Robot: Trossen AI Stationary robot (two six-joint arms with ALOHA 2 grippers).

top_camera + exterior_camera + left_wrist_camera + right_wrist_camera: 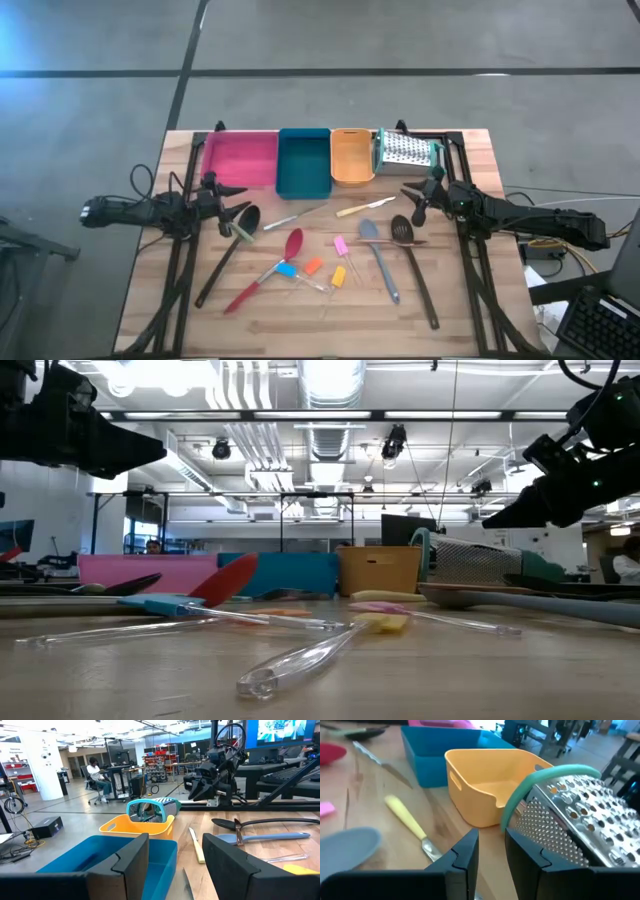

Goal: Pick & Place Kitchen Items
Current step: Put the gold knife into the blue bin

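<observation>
Clear-handled utensil [300,660] lies nearest; utensils scatter mid-worktop [300,320], unsorted. Left pincer [228,193] at 9 o'clock, released, empty. Right pincer [412,197] at 3 o'clock beside grater [408,150], part-open, grasping nothing, probably lining up.

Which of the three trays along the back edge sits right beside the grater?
The orange tray, the smallest of the three. The grater lies against its outer side. The teal tray stands in the middle and the pink tray at the far end.
</observation>
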